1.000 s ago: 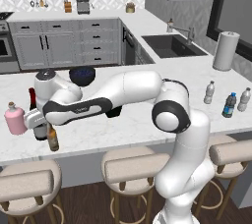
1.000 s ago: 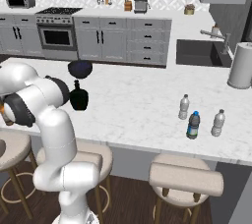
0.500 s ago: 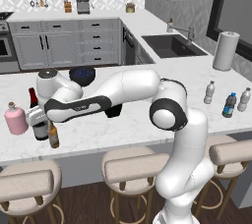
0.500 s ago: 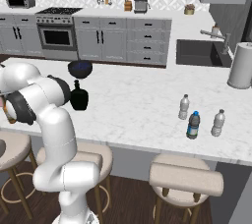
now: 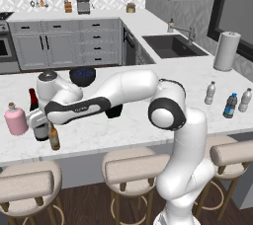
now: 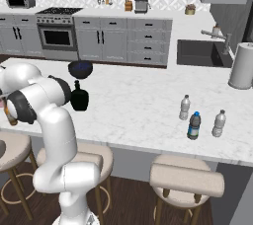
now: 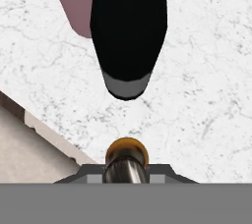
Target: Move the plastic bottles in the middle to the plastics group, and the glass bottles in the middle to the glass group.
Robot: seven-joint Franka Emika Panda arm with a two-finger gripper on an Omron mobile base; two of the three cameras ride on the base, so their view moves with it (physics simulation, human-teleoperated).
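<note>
Overhead, hand (image 7: 126, 169) clamps beer bottle (image 5: 54, 137) beside wine bottle (image 7: 129, 31).

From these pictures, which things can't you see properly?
- Wine bottle: left base view, middle part behind the hand; hand view, top cut by the edge.
- Black flask: left base view, mostly behind the arm.
- Beer bottle: hand view, body hidden below its cap.

White marble counter (image 5: 148, 120) carries pink bottle (image 5: 16, 120), black flask (image 6: 79, 97), blue-tinted bottle (image 6: 194, 126).
</note>
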